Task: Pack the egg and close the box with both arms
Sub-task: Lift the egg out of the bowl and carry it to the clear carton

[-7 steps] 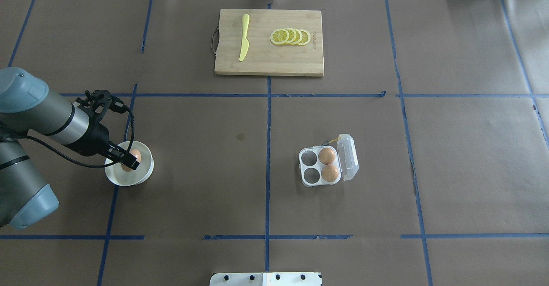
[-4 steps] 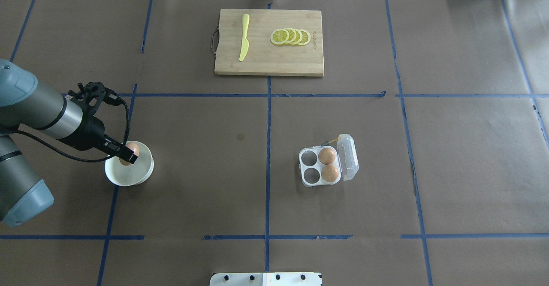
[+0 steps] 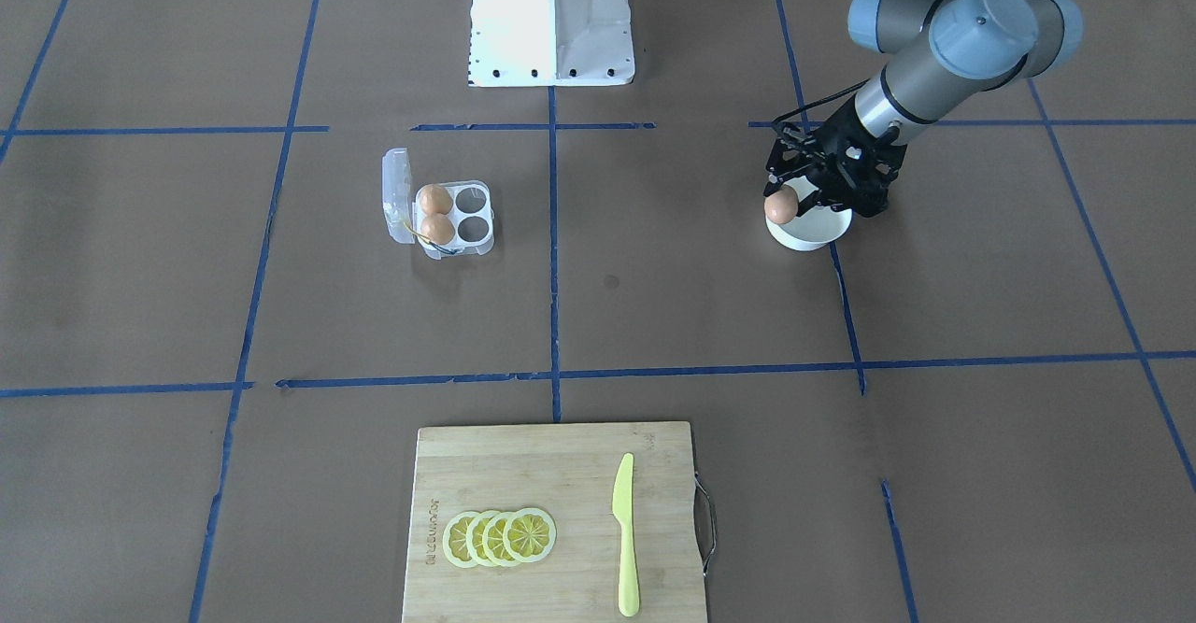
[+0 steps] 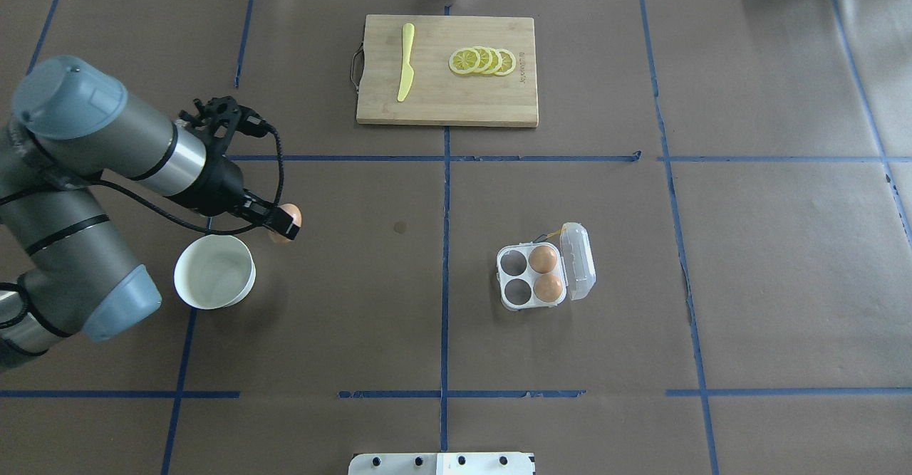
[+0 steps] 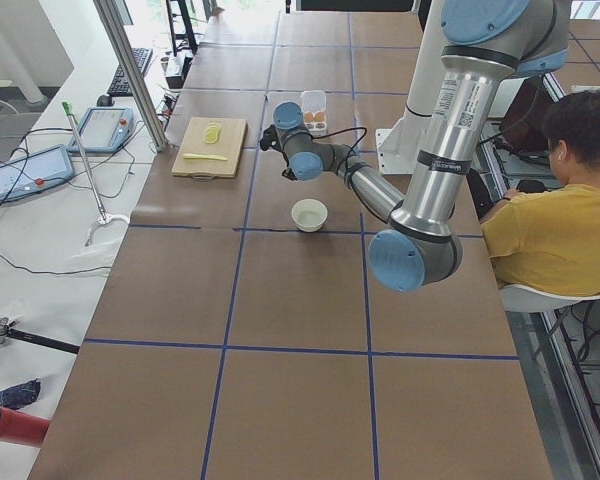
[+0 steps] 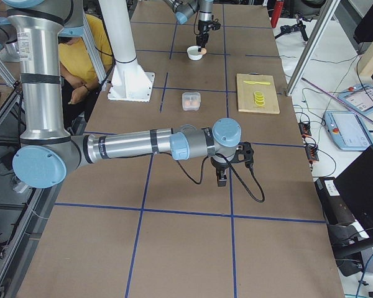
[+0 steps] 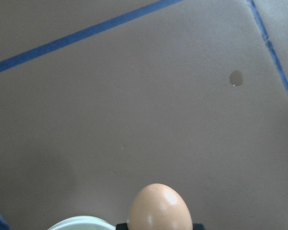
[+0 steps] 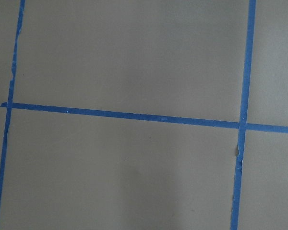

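My left gripper [image 4: 285, 224] is shut on a tan-brown egg [image 4: 292, 213] and holds it in the air, just beyond the far right rim of the white bowl [image 4: 214, 273]. The egg fills the bottom of the left wrist view [image 7: 160, 209]. The clear four-cup box [image 4: 531, 275] sits open at mid-table, its lid [image 4: 578, 260] folded out to the right. Two eggs [image 4: 545, 258] fill its right cups and the two left cups are empty. My right gripper [image 6: 222, 180] shows only in the exterior right view, low over the table; I cannot tell whether it is open or shut.
A wooden cutting board [image 4: 447, 105] with a yellow knife [image 4: 405, 62] and lemon slices [image 4: 482, 60] lies at the far middle. The bowl looks empty. Blue tape lines cross the brown table. A person [image 5: 550, 200] sits beside the robot.
My left gripper has lifted the egg out of the bowl and carried it up and to the right, past the bowl's rim. The box has not moved.
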### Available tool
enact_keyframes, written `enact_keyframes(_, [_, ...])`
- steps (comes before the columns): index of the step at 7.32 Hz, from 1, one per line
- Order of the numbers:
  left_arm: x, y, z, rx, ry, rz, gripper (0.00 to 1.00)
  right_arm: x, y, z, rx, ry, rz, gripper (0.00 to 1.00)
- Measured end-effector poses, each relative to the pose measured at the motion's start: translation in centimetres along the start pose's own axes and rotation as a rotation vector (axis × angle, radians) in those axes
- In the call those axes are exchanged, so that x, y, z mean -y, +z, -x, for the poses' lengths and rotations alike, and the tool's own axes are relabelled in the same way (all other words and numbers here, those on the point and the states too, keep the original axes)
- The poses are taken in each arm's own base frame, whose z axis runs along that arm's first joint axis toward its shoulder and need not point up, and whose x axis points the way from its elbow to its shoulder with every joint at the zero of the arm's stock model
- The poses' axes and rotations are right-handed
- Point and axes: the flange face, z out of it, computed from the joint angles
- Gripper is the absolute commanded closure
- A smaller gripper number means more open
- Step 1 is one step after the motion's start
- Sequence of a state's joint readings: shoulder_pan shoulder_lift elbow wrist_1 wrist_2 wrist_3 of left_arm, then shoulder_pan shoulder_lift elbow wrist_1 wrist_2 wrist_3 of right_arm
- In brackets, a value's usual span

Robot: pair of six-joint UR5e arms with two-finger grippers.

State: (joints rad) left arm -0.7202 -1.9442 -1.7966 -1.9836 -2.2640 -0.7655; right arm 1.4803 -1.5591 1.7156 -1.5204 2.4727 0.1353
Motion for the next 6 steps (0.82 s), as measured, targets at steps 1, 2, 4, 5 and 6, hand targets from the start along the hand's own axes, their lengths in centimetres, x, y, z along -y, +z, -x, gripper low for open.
enact_keyframes(1, [1.4,1.7,-4.0,-0.032,-0.033,0.004,1.00,0.0,0.0,0.0,0.001,0.001,0.000,0.00])
enact_keyframes(2, [2.3,3.2,-7.7,-0.045,-0.063,-0.007,1.00,0.0,0.0,0.0,0.001,0.001,0.001,0.00])
enact_keyframes(4, [3.4,6.9,-15.1,-0.046,-0.099,-0.056,1.00,0.1,-0.1,0.1,0.003,-0.001,-0.001,0.00])
enact_keyframes(5, [3.6,9.0,-18.9,-0.038,-0.102,-0.094,1.00,0.1,-0.1,0.1,0.002,-0.002,-0.001,0.00])
enact_keyframes(6, [4.1,11.2,-22.9,-0.023,-0.104,-0.137,1.00,0.1,0.0,0.0,0.001,-0.001,0.000,0.00])
